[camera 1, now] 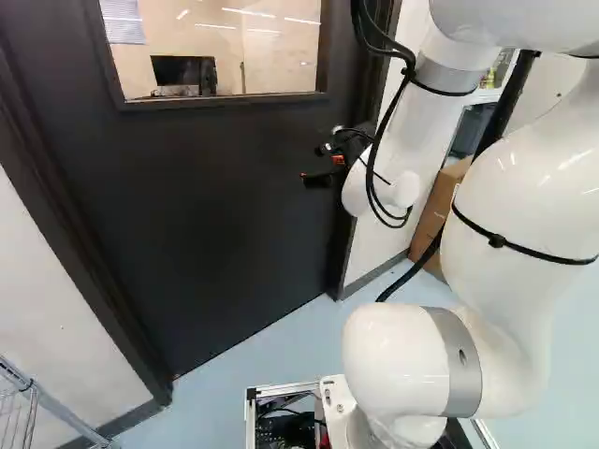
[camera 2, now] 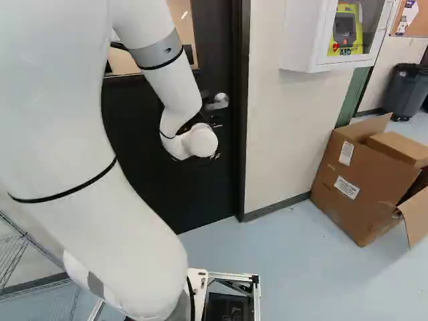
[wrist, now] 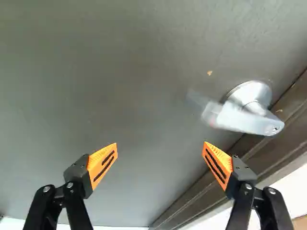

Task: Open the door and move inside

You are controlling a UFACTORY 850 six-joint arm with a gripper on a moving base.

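Note:
My gripper (camera 1: 323,165) is in front of the dark door (camera 1: 215,224) in the left base view, near its latch side. The wrist view shows the gripper (wrist: 160,146) open, its orange-padded fingers wide apart with only door surface beyond them. The silver lever handle (wrist: 244,117) lies ahead of and outside one finger, close to the door frame, untouched as far as I can see. In the right base view the handle (camera 2: 217,101) shows just past my wrist, which hides the gripper. The door stands closed in its frame.
Right of the door frame (camera 2: 241,134) runs a white wall (camera 2: 284,134) with an AED cabinet (camera 2: 304,40). An open cardboard box (camera 2: 361,190) stands on the floor beside it. At the left is a wire rack (camera 1: 42,407). The door has a window (camera 1: 215,47).

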